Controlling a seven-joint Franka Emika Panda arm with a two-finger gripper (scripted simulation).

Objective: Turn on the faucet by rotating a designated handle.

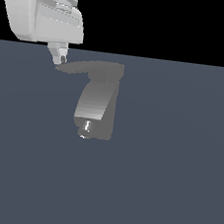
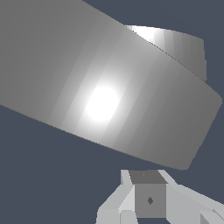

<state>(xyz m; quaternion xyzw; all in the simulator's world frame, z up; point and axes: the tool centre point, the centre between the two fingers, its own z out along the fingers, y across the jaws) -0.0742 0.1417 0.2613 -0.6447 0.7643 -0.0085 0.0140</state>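
Step in hand looks like pushing the handle [image 1: 92, 69] round, w/ the pincer [image 1: 61, 58] set at its pointed tip on the exterior view's left. To do it well: keep contact right out at the tip for max leverage, push sideways along the arc about the pivot rather than straight on, and stay level w/ the thin lever so the finger doesn't ride over or under it. The faucet [image 1: 97, 105] stands mid-bench [image 1: 174, 191], spout body below the lever, glint near its lower end. Pincer: fingertips bunched close, prob. near-closed, but exact gap can't be told; it grips nothing, only touches or nearly touches the tip. Wrist view shows the big grey body [image 2: 105, 83] close ahead.
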